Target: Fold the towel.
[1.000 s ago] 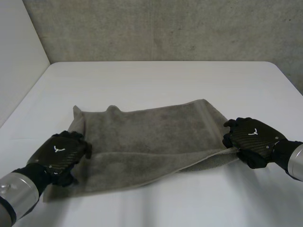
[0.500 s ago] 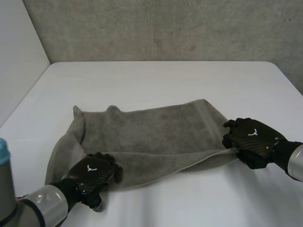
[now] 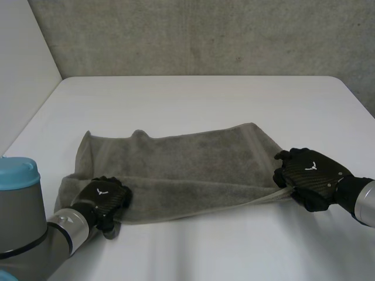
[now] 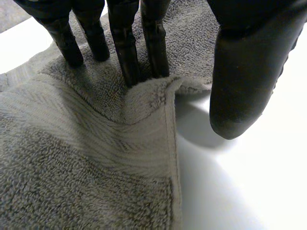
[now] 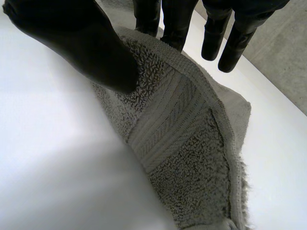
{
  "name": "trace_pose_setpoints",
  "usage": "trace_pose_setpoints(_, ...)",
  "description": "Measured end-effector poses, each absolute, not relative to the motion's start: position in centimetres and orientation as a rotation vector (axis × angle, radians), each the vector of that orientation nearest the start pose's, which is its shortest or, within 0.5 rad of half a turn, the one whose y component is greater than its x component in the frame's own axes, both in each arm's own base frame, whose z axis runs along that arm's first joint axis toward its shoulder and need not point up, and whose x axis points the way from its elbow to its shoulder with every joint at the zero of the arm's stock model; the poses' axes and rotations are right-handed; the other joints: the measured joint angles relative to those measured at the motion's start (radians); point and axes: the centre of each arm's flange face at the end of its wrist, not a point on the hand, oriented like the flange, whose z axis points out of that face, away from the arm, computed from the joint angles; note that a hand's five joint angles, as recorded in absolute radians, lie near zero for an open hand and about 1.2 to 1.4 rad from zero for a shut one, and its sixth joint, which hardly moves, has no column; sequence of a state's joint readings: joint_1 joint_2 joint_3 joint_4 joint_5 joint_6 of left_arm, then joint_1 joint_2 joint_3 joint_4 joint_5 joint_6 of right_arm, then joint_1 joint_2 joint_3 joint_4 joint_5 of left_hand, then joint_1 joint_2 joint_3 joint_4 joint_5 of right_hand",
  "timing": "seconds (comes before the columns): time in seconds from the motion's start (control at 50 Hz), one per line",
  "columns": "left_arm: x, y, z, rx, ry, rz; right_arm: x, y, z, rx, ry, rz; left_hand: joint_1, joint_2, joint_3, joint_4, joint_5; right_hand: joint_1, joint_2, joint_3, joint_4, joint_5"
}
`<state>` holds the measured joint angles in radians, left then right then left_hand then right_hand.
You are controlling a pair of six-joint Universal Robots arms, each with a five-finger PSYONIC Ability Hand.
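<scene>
On one table (image 3: 205,99), one towel (image 3: 187,164) — left robot hand (image 3: 102,196) presses open-fingered, right robot hand (image 3: 310,175) pinches it.

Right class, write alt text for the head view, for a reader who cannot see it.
A grey towel lies partly folded on a white table. The left hand rests on its near left corner, and the right hand pinches its right end.

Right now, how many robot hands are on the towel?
2. The left hand presses down on the near left corner of the towel, thumb clear of the cloth; the right hand pinches the towel's right end.
</scene>
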<state>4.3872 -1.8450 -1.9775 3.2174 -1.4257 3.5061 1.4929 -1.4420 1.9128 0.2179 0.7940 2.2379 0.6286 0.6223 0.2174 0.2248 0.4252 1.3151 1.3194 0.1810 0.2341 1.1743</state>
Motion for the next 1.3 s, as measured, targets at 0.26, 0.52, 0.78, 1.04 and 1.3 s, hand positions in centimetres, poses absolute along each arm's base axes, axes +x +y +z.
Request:
trace_pose_setpoints(0.26,-21.9,-21.8,12.1,1.047,2.679,-1.490,17.9,-23.1,18.8,-1.414,2.052,-1.483,0.000,0.000,0.000,0.000,-0.001,0.000,0.000,0.000,0.000,0.000)
trace_pose_setpoints(0.52,-21.1,-23.4,12.2,0.979,2.674,-1.501,17.9,-23.1,18.4,-1.412,2.056,-1.465,0.003,0.013,0.000,0.000,0.095,0.000,0.000,0.000,0.000,0.000)
trace_pose_setpoints(0.78,-20.2,-24.5,12.4,0.921,2.676,-1.509,17.6,-23.4,18.4,-1.398,2.072,-1.466,0.664,0.680,0.000,0.000,0.718,0.000,0.000,0.000,0.000,0.000)
trace_pose_setpoints(1.04,-19.7,-24.1,17.6,0.897,2.590,-1.696,17.2,-23.7,19.5,-1.393,2.099,-1.489,0.666,0.687,0.000,0.000,0.719,0.000,0.000,0.000,0.000,0.000)
trace_pose_setpoints(1.3,-18.6,-21.9,19.7,0.928,2.731,-1.600,16.1,-22.7,20.8,-1.409,2.141,-1.404,0.670,0.690,0.000,0.000,0.723,0.000,0.000,0.000,0.000,0.000)
